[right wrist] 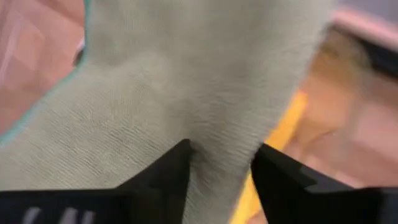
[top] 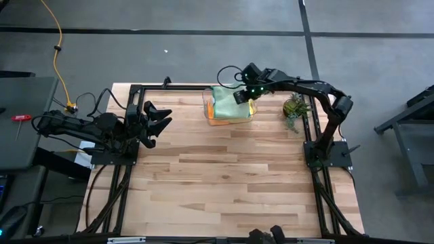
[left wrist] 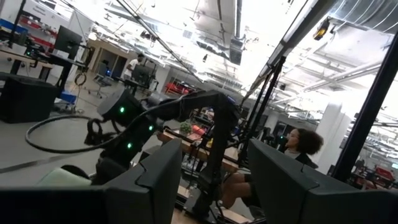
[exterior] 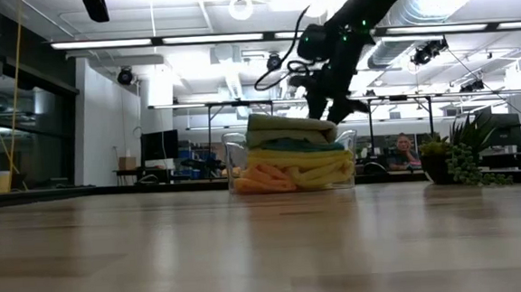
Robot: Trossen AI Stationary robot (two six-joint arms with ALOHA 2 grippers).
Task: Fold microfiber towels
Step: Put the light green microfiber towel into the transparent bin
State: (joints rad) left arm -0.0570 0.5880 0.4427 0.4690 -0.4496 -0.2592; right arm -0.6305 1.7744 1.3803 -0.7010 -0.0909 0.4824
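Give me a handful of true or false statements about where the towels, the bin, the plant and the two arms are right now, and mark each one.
1. The towels are stacked in the clear bin. True.
2. The light green towel lies on top of the stack. True.
3. The right end effector rests at the table's near edge. False: it is over the bin, at the light green towel.
4. The potted plant stands left of the bin. False: it stands right of it.
5. The left end effector holds a towel. False: it is open and empty.

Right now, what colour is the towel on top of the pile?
Light green towel, clearest in the right wrist view.
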